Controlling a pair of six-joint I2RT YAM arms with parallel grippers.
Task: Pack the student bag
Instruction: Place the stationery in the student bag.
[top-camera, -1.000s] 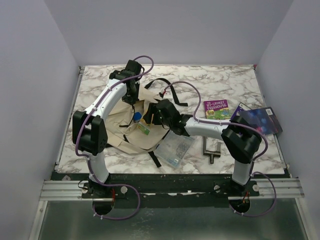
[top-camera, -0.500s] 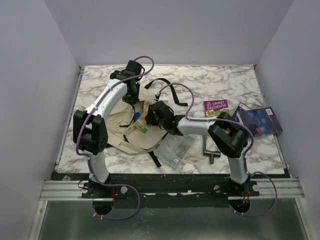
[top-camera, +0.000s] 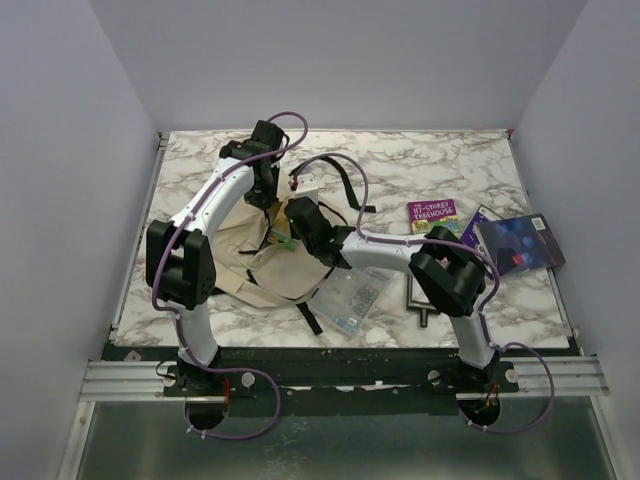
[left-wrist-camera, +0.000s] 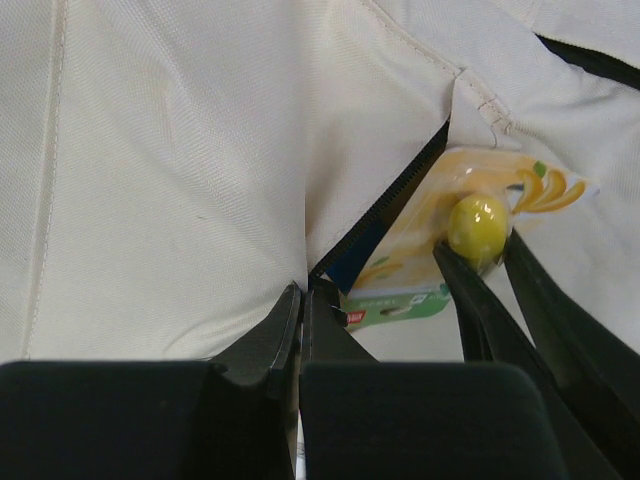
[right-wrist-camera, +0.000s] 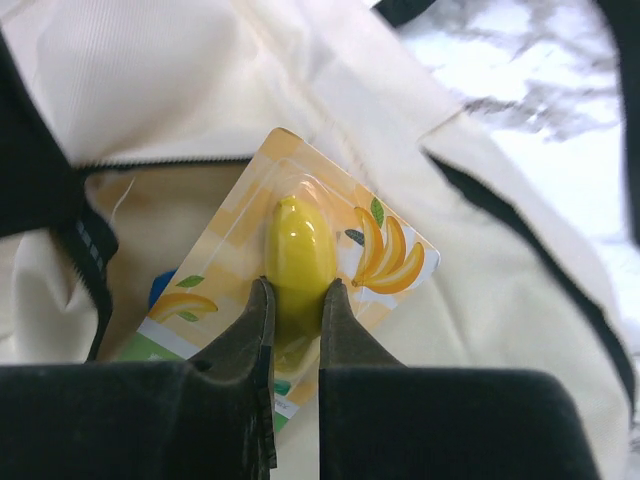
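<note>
On our bench (top-camera: 450, 160) the bag (top-camera: 235, 250) lies left of centre, zip open, with a banana card (right-wrist-camera: 385, 250) partly in its mouth. Our left pincer (left-wrist-camera: 302, 295) pinches the bag's zip edge. Our right pincer (right-wrist-camera: 297, 292), reaching in from the right, clamps the card's yellow banana.

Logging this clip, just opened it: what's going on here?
The left gripper pinches the zip edge of the bag, holding its opening apart. The right gripper grips a banana card by its yellow blister, the card partway in the opening. A book and a clear pouch lie on the table, outside the bag.
</note>
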